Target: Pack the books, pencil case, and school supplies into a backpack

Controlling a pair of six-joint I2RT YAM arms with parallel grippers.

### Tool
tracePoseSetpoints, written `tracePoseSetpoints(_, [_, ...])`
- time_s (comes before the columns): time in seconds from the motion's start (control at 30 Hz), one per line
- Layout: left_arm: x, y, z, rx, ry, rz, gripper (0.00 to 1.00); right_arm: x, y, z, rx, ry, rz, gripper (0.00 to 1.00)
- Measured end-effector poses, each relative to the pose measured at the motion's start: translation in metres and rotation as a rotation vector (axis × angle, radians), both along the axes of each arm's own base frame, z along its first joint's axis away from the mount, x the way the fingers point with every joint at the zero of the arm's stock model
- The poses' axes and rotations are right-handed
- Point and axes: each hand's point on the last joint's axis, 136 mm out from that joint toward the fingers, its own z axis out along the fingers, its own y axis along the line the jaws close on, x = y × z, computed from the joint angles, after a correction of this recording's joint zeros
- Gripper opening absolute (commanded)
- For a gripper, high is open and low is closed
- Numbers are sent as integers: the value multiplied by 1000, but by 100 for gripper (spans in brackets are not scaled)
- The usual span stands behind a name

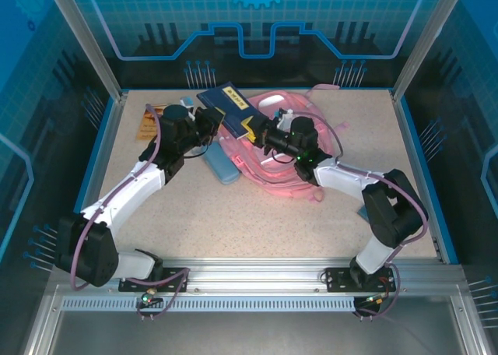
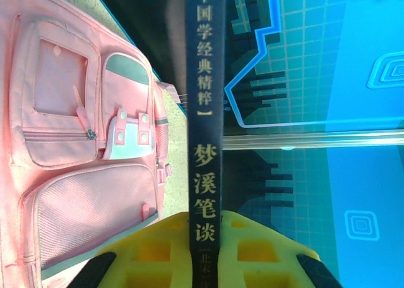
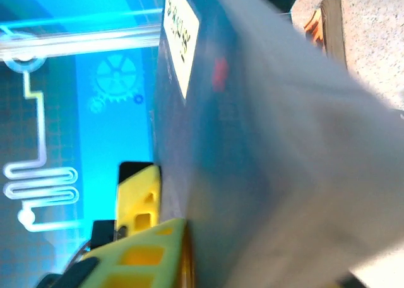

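Left wrist view has the left fingers (image 2: 178, 253) closed tight on the spine of a navy book (image 2: 203, 111). 1 yellow pad sits on each side, and pale Chinese characters run down the upright spine. The pink backpack (image 2: 76, 162) lies front up with its pockets and pale patch facing the camera, and the spine stands just to its right.

Right wrist view shows the right fingers (image 3: 165, 253) clamped on the same book (image 3: 252, 149). 1 yellow pad presses the blue cover below the yellow emblem; the other pad is hidden behind the book.

From the top external camera, the left fingers (image 1: 208, 124) and right fingers (image 1: 253, 129) meet at the navy book (image 1: 226, 102), holding it over the far left edge of the backpack (image 1: 272, 164). The light blue pencil case (image 1: 222, 166) lies on the bench (image 1: 233, 215) just beside the backpack's left side. A tan-orange book (image 1: 145, 125) lies well to the left of the backpack.
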Motion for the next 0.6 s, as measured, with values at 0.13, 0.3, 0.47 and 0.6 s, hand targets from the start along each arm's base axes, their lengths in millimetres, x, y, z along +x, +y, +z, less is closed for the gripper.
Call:
tracePoseSetpoints(0.13, [-4, -3, -6, 20, 19, -24, 53, -2, -7, 3, -54, -31, -11, 1])
tracePoseSetpoints(0.3, [-19, -10, -32, 171, 74, -114, 81, -3, -51, -6, -257, -65, -83, 0])
tracePoseSetpoints(0.47, [-44, -41, -43, 488, 53, -310, 89, -29, -120, 18, -529, -178, -200, 0])
tracePoseSetpoints(0.6, [-56, -83, -48, 671, -16, -492, 92, -56, -173, 33, -707, -243, -283, 0])
